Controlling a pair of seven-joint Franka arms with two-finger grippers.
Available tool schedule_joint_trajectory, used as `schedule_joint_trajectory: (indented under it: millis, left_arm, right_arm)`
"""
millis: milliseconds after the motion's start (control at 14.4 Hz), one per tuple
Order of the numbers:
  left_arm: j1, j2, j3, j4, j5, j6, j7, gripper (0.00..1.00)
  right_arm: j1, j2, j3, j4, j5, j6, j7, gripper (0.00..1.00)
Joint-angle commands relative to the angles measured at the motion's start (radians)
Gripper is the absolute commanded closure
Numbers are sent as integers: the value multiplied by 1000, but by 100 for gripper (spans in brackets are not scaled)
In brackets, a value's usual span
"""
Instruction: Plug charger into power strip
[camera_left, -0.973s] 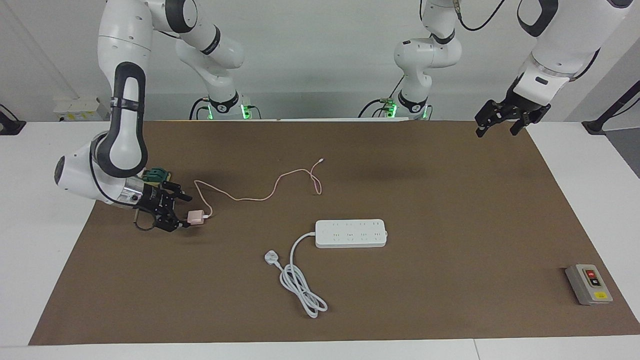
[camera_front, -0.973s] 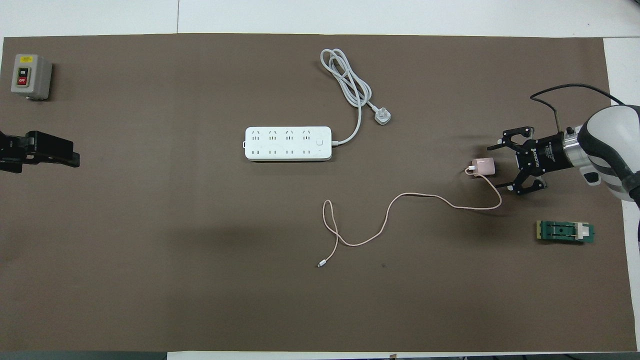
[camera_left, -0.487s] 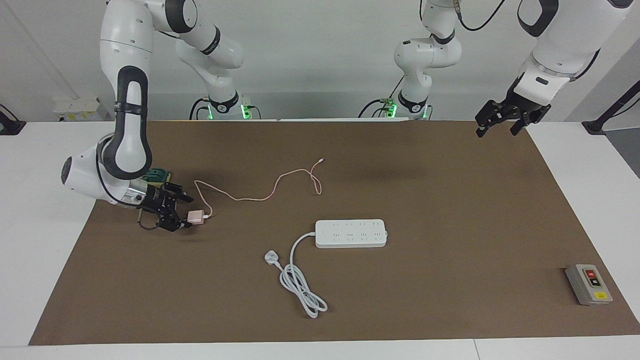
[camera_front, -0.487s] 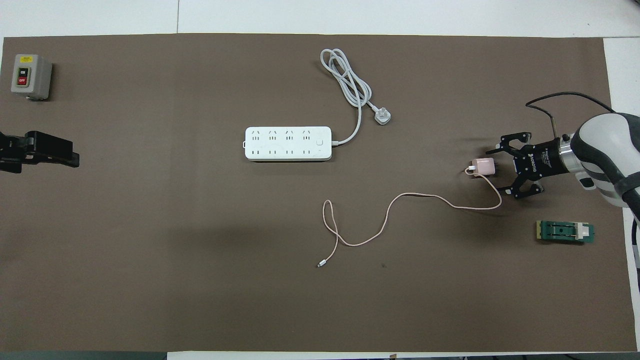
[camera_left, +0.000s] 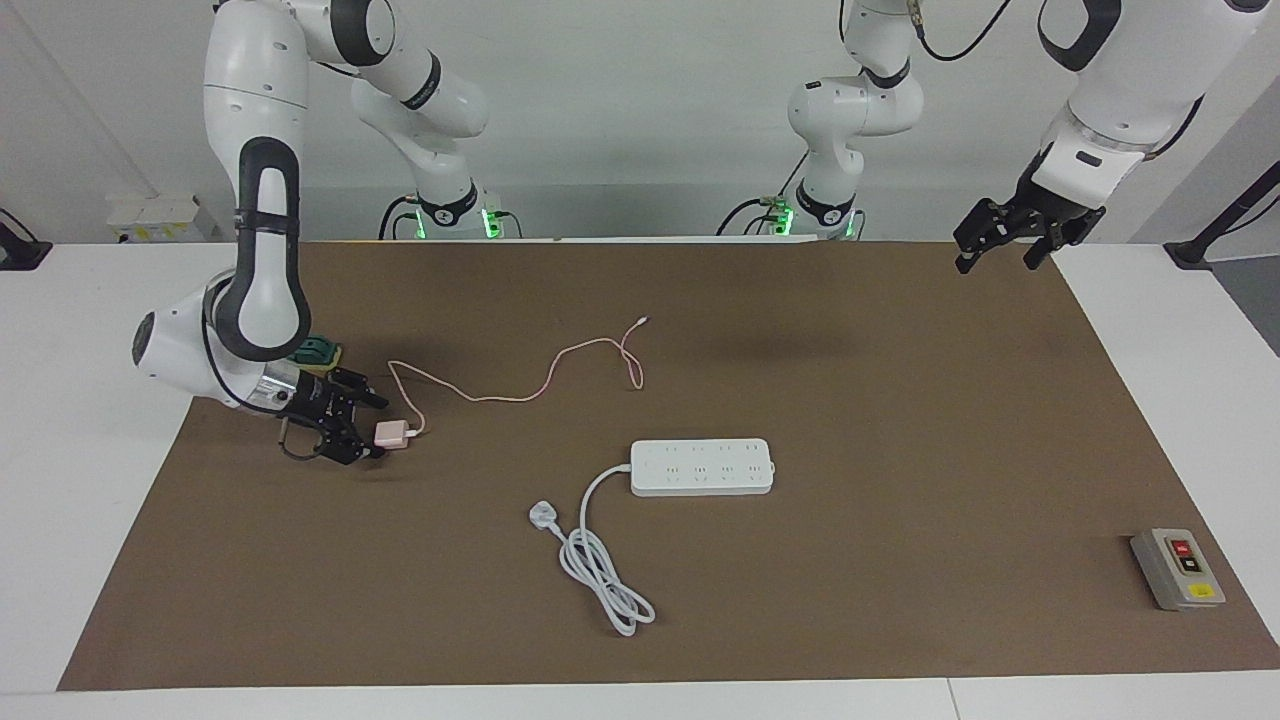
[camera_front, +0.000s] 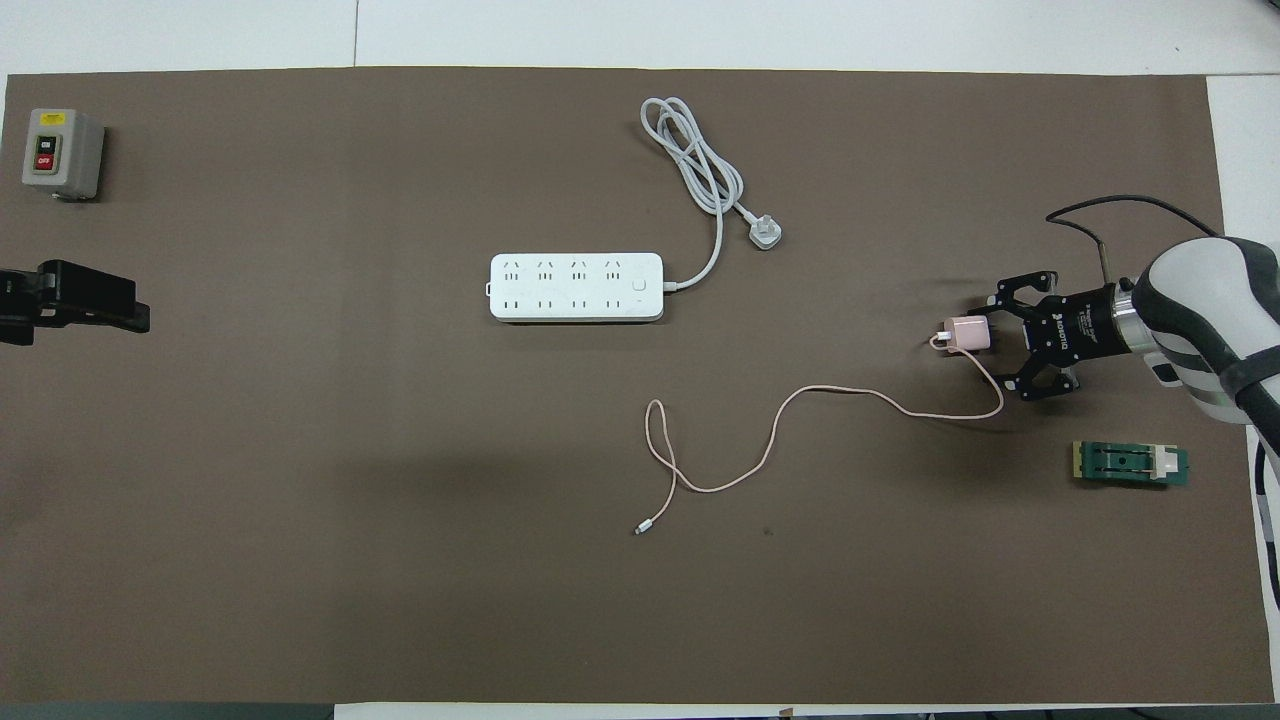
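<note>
Bench (camera_left: 60, 420): white top, mostly covered by a brown mat (camera_front: 400, 560) that carries everything.

Right arm (camera_left: 255, 250): bent low over its own end of the mat, wrist tilted steeply down.

Left arm (camera_left: 1130, 90): waits raised above the middle of the mat's edge at its own end.

Power strip (camera_left: 703, 467): long white bar with rounded corners and two rows of sockets facing up, lying flat near the middle of the mat. Its thick white cord (camera_left: 600, 570) runs off the end toward the right arm, coils farther from the robots and ends in a white three-pin plug (camera_left: 541, 516).

Switch box (camera_left: 1177, 568): grey, red and black buttons, at the left arm's end, farther from the robots than the strip.

Right pincer (camera_left: 372, 434): down at mat level, fingers on either side of the charger's cube; whether they already press it I cannot tell.

Left pincer (camera_left: 995, 253): fingers spread, holding nothing.

Green part (camera_front: 1131, 464): small flat piece (half hidden by the right arm from across the table), nearer the robots than the charger.

Charger (camera_left: 393, 433): small pale pink cube on the mat between the right pincer's fingers, well apart from the strip, toward the right arm's end. Its thin pink cable (camera_left: 520, 385) wanders toward the middle and ends loose in a small connector.
</note>
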Motion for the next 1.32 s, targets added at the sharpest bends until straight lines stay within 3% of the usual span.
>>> schedule_joint_trajectory:
  millis: [0, 70, 278, 626, 765, 1252]
  left_arm:
    - [11, -10, 2, -2, -14, 33, 15, 0]
    - [10, -12, 5, -8, -23, 38, 15, 0]
    - [43, -18, 5, -41, -193, 44, 19, 0]
    - [30, -55, 4, -231, -477, 213, 111, 0]
    - [25, -49, 1, -256, -580, 233, 142, 0]
    - [22, 85, 1, -316, -983, 247, 404, 0]
  right_arm:
    - [9, -9, 2, -35, 46, 48, -32, 47]
    - [24, -10, 2, -49, 48, 61, -36, 54]
    - [26, -11, 2, -54, 61, 65, -73, 100]
    - [38, -10, 0, -28, 60, 39, -56, 100]
    - [35, -13, -1, 11, 58, -14, -38, 100]
    - [90, -117, -3, 37, 5, -103, 153, 100]
